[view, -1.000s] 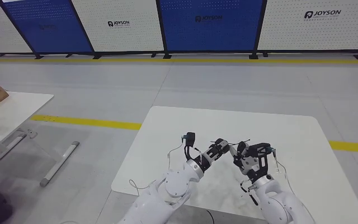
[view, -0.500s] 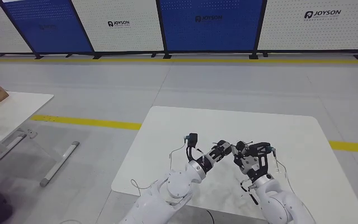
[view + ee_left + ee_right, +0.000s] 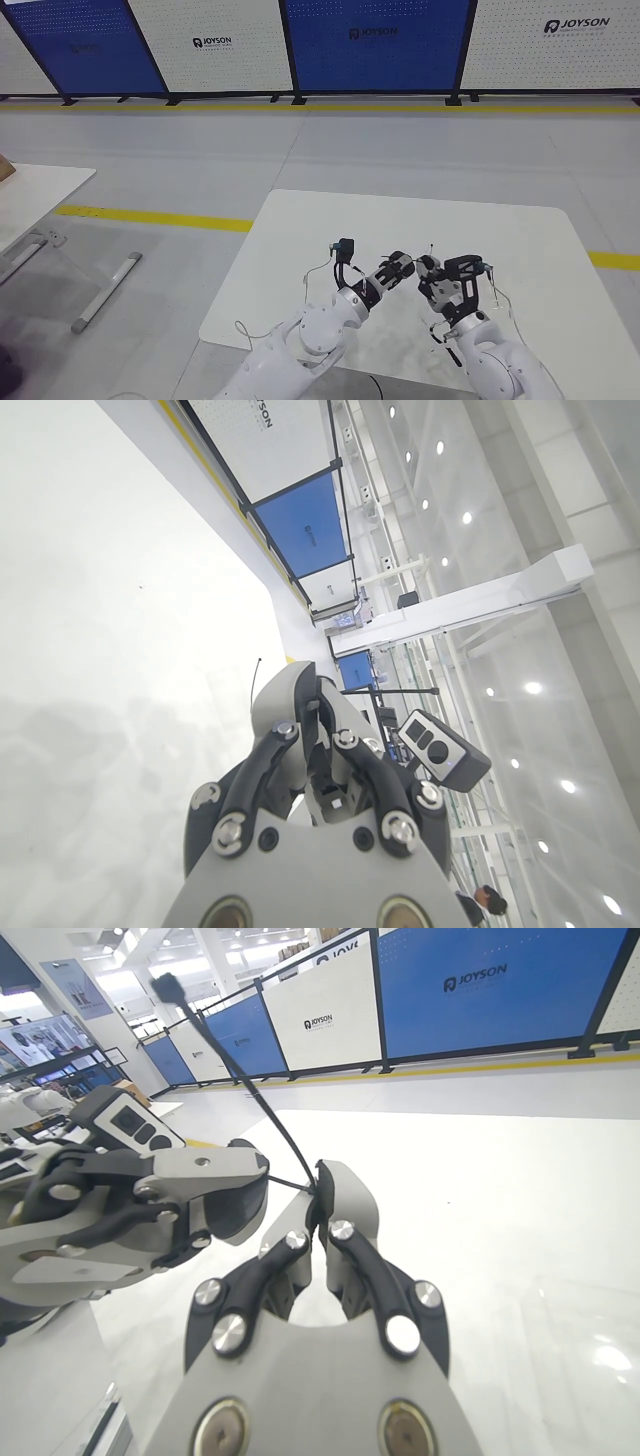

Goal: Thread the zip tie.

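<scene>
Right tool (image 3: 316,1193) is gripping zip tie (image 3: 225,1055), strap pointing up away from its tips, head outermost, left tool (image 3: 262,1178) alongside pinching the thin tail.

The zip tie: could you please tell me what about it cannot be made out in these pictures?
Right wrist view: the head of the zip tie is blurred, so its slot is unreadable.
Right wrist view: the gripped stretch is hidden between the fingers of the right gripper.
Left wrist view: the fingers of the left gripper cover whatever they pinch.
Top view: the zip tie is too small to trace.
</scene>
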Motion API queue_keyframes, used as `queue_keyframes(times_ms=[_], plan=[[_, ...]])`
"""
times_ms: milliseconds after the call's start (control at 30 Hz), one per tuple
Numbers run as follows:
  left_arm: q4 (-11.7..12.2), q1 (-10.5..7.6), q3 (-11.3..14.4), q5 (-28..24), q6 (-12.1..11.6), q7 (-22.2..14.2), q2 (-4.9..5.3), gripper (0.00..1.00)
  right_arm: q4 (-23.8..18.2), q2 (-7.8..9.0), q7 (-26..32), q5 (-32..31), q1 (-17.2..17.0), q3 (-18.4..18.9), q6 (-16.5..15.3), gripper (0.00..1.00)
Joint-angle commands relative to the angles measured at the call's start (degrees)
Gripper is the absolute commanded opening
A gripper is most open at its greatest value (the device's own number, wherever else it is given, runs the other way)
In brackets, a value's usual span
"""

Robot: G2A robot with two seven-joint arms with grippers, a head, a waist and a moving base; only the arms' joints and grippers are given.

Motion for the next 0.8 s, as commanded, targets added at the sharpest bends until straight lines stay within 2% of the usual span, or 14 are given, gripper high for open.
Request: queue_keyframes(times_ms=[0,767], plan=[[-0.17,0.14,-0.05,0.03,-0.2,0.0,0.01,0.0,-0.04,0.02,0.31,-0.07,-0.03,-0.03,-0.14,0.0],[-1.77,1.65,-1.46,-0.58,-2.91,-0.84,0.26,0.0,1.59,0.07,2.67,-0.48,0.93,-1.19,-1.2,0.0]])
